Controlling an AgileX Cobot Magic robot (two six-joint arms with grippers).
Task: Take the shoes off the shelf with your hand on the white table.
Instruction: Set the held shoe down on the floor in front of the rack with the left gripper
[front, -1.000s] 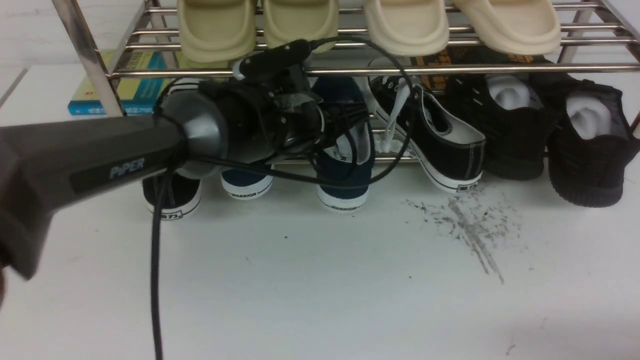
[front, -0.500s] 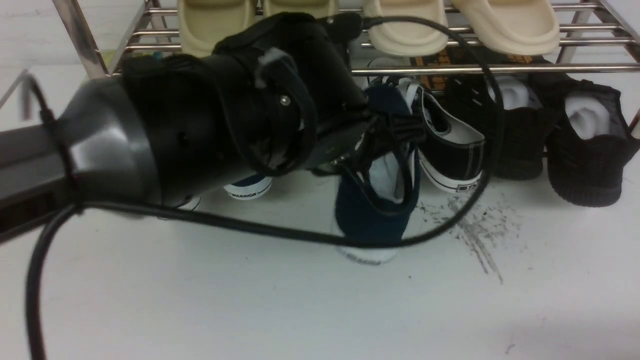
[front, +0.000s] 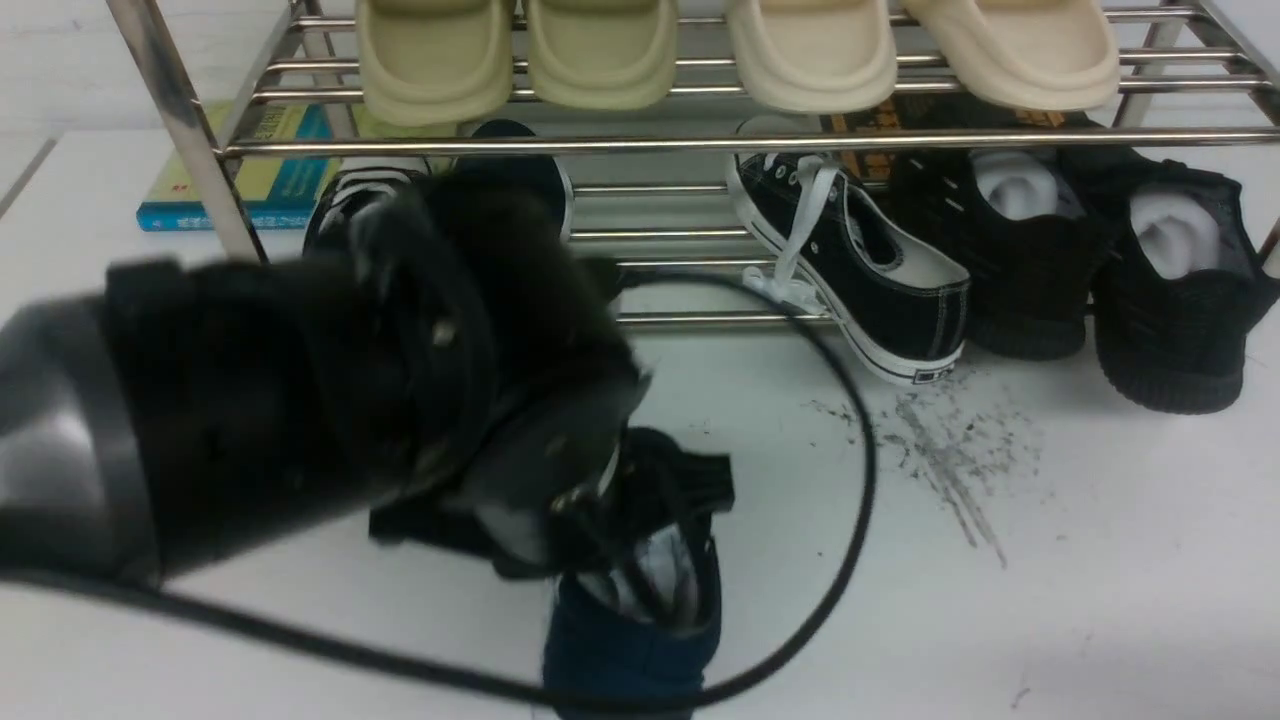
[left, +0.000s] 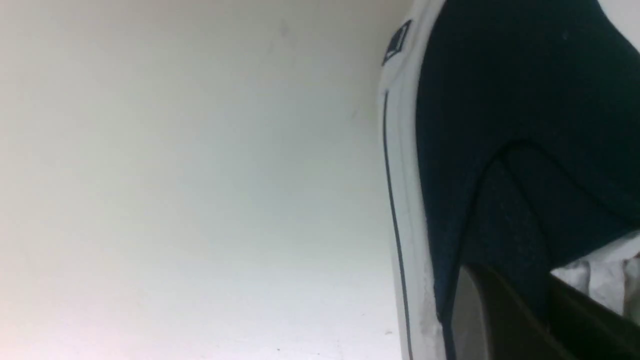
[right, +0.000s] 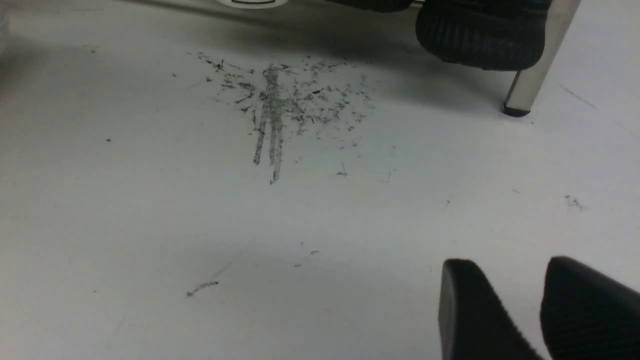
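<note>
One navy slip-on shoe (front: 625, 645) with paper stuffing is off the shelf (front: 700, 142), at the near edge of the white table (front: 1000, 620). My left gripper (front: 620, 560) is shut on its collar. In the left wrist view the fingers (left: 500, 320) pinch the navy wall (left: 500, 125) beside its white sole (left: 405, 175). I cannot tell whether the sole touches the table. The other navy shoe (front: 525, 165) is on the lower tier, mostly hidden behind my arm. My right gripper (right: 510, 270) hovers open and holding nothing over the table.
The lower tier holds a black lace-up sneaker (front: 860, 270), a second one (front: 350, 200) and black knit sneakers (front: 1170, 290). Beige slippers (front: 810, 50) sit on the upper tier. A book (front: 250, 180) lies behind. A grey scuff (front: 940, 450) marks the table. A rack leg (right: 535, 60) stands nearby.
My left arm has pulled back toward the camera, drawing the navy shoe out of the lower tier and across the table to its near edge. The grip stayed shut.
</note>
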